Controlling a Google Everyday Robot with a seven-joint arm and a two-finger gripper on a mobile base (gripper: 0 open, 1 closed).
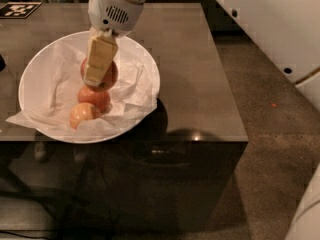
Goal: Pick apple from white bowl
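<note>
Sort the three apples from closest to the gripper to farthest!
The gripper hangs over the white bowl.
1. Top red apple, held in it.
2. Middle red apple, just below.
3. Pale apple, lowest, near the front rim.

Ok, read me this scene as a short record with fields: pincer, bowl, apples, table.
pincer: low over the white bowl, gripping the reddest apple
white bowl: near the table's front left edge, lined with crumpled paper
apples: three in a line; reddest apple farthest, duller red apple in the middle, pale apple nearest
status: reddest apple in the pincer, lifted
</note>
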